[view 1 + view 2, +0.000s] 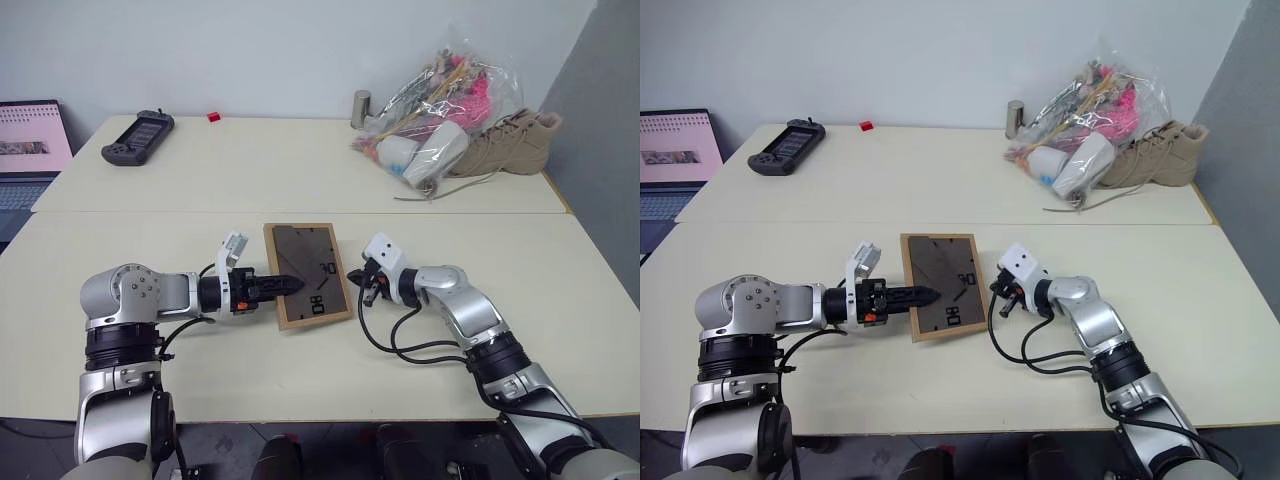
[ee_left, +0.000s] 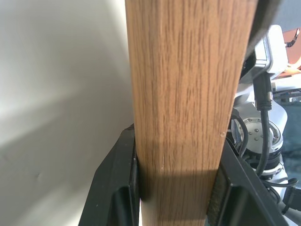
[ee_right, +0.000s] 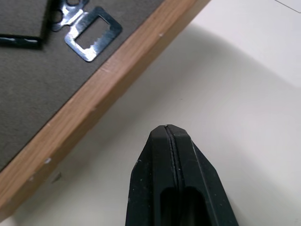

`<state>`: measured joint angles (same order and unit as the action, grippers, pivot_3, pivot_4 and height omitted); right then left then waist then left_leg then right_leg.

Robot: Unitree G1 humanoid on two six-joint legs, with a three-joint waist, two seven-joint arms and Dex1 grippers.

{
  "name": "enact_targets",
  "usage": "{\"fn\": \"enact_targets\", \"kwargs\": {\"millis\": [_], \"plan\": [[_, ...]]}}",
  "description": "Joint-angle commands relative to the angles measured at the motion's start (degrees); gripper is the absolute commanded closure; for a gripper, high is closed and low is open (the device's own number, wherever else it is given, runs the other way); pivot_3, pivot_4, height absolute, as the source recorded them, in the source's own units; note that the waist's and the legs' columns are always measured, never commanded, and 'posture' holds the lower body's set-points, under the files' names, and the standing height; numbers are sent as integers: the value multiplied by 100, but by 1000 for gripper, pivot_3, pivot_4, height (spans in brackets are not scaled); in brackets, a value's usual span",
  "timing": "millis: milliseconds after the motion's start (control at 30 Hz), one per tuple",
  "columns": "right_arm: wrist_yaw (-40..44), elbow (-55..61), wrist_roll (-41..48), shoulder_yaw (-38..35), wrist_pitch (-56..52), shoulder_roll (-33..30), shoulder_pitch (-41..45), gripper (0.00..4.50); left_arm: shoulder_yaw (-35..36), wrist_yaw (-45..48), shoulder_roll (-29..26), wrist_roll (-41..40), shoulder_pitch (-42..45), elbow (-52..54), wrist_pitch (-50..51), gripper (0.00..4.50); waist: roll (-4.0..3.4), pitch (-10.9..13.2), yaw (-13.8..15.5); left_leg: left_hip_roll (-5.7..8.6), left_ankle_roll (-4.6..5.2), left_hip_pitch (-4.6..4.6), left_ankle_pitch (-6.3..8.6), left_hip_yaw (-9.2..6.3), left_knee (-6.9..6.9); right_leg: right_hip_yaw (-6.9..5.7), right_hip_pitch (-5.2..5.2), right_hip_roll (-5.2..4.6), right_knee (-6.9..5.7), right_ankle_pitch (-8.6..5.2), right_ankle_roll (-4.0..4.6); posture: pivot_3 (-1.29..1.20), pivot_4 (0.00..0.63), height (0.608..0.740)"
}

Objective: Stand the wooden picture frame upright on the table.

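Note:
The wooden picture frame is held tilted above the table near the front middle, dark brown back panel facing up, with a metal hanger on it. My left gripper reaches in from the left. Its two black fingers press on either side of the frame's light-wood left edge, shut on it. My right gripper rests just off the frame's right edge, shut with nothing in it. Its fingertips stay a short gap from the wooden rim.
A black handheld game controller and a small red piece lie at the back left. A clear plastic bag of items, a metal cylinder and a tan boot crowd the back right. A laptop stands off the table's left.

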<state>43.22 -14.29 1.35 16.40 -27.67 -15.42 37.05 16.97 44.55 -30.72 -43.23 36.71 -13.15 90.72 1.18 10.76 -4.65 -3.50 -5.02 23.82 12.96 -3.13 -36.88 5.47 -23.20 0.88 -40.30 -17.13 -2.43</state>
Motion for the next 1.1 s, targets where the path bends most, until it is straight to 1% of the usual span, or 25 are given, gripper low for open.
{"fn": "enact_targets", "kwargs": {"millis": [33, 67, 167, 233, 267, 300, 400, 467, 500, 633, 667, 867, 900, 1100], "plan": [[-91, -10, 84, -298, 99, -93, 161, 4500, 64, 94, -166, -162, 113, 286, -238, 3227, 0, 0, 1, 0, 0, 1, 0, 0, 0, 0, 0, 0, 0, 0, 0, 0, 150, 740], [-58, 33, 144, -388, 123, -125, 204, 4500, 131, 99, -170, -189, 183, 268, -273, 3227, 1, 1, 1, 0, 0, 2, 0, 0, 0, 0, 0, 0, 1, 0, 0, 0, 150, 740], [417, 243, 563, -777, 150, -422, 415, 4500, 149, 167, -304, -200, 367, 349, -576, 3227, 3, 4, 4, 0, 0, 6, 0, 0, 0, 0, -3, 0, 4, 0, 0, 0, 150, 740], [1228, 612, 1349, -1105, -452, -753, 681, 4500, 19, 293, -412, -201, 449, 566, -870, 3227, 2, 8, 6, 0, 0, 7, 0, 1, 2, 0, -3, 0, 8, 0, 0, 0, 150, 740], [1568, 795, 1780, -1257, -886, -896, 853, 4162, -93, 378, -471, -176, 450, 698, -1047, 3227, 2, 8, 5, 0, 0, 10, 0, 0, 4, -1, -3, 0, 12, 0, 0, 0, 150, 740], [1740, 894, 2069, -1370, -1174, -974, 1024, 4038, -181, 434, -502, -148, 446, 788, -1198, 3227, 1, 8, 6, -1, 0, 10, 0, 1, 6, -1, -3, 0, 17, 0, 0, 0, 150, 740], [1913, 974, 2513, -1475, -1634, -1009, 1383, 3350, -394, 508, -551, -39, 417, 870, -1519, 3227, -2, 9, -1, -5, -1, 4, 0, 2, 17, -3, 1, 0, 26, 0, 1, 0, 150, 740], [1847, 923, 2678, -1516, -1800, -903, 1581, 2895, -486, 536, -556, -7, 414, 853, -1661, 3227, -1, 9, -7, -9, 0, 2, 0, 3, 22, -3, 0, 2, 29, 0, 1, 0, 150, 740], [1784, 869, 2690, -1497, -1809, -832, 1659, 2619, -542, 553, -563, 12, 413, 841, -1721, 3227, -1, 9, -7, -10, 0, 2, 1, 2, 22, -4, 0, 4, 30, 0, 1, 0, 150, 740], [1674, 723, 2605, -1290, -1665, -501, 1858, 1769, -744, 641, -614, 64, 458, 779, -1916, 3227, -1, 9, -5, -7, 1, 8, 1, 4, 17, -2, -2, 3, 30, 0, 0, 0, 150, 740], [1668, 713, 2572, -1235, -1623, -453, 1870, 1456, -769, 652, -623, 58, 474, 766, -1936, 3227, -1, 9, -4, -6, 1, 8, 1, 4, 17, -1, -2, 2, 30, 0, 0, 0, 150, 740], [1528, 441, 2367, -1001, -1269, -139, 1975, 183, -860, 701, -668, 49, 553, 708, -2048, 3227, -1, 9, -4, -7, 1, 11, 1, 3, 18, -3, -4, 3, 31, 0, 0, 0, 150, 740], [1507, 390, 2326, -970, -1203, -98, 1977, 52, -859, 699, -665, 36, 550, 723, -2049, 3227, -1, 9, -3, -7, 1, 10, 1, 3, 18, -3, -4, 3, 31, 0, 0, 0, 150, 740], [1429, 334, 2158, -715, -987, 146, 1942, 52, -850, 716, -670, 10, 483, 797, -2057, 3227, -1, 9, -4, -8, 1, 11, 1, 3, 18, -3, -6, 3, 30, 0, 0, 0, 150, 740]]}}
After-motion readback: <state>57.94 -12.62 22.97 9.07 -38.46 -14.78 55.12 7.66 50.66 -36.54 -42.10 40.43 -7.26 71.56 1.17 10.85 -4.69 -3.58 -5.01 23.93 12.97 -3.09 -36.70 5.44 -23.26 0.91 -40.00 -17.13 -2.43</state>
